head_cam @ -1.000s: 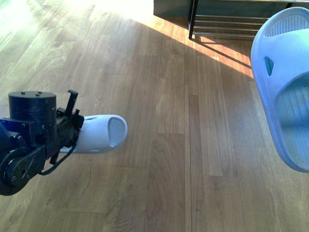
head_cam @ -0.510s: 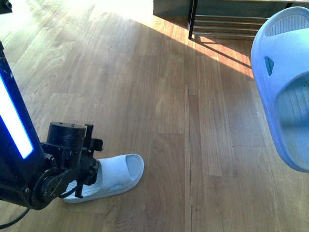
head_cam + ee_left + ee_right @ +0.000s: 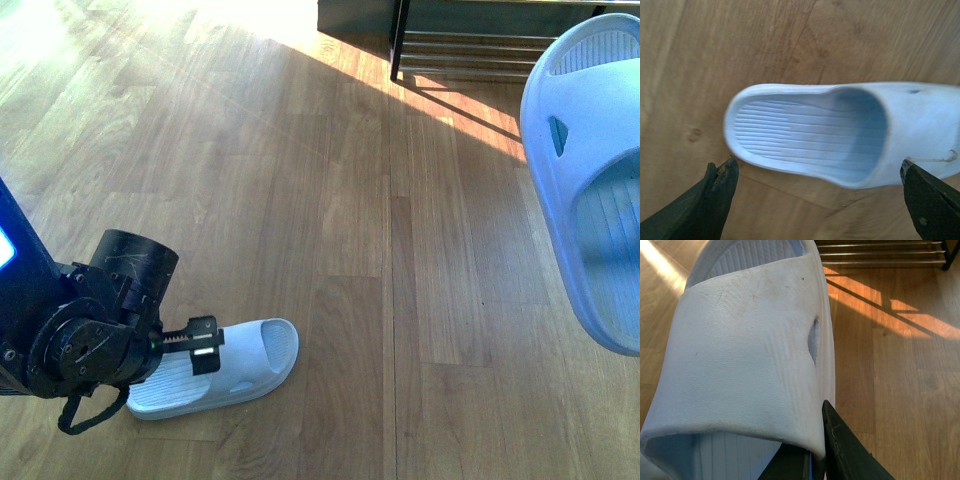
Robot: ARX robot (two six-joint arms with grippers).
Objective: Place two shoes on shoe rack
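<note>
Lower left of frame: my left claw (image 3: 817, 172), spread wide, hangs over a pale blue rubber slide (image 3: 255, 365) on the wooden floor (image 3: 350, 200), the slide's long axis running finger to finger. My right claw (image 3: 812, 455) grips the second pale blue slide (image 3: 590, 200), nearer the black metal shoe rack (image 3: 470, 45) at top.

Front camera: set high on the body, angled down and forward over the wooden floor (image 3: 350, 200), with the shoe rack (image 3: 470, 45) far off at the top edge. Left wrist camera: aimed straight down, close above the floor slide (image 3: 810, 132), which the front view also covers. Right wrist camera: very near the raised slide (image 3: 740, 350), facing the rack. The front view shows both.
</note>
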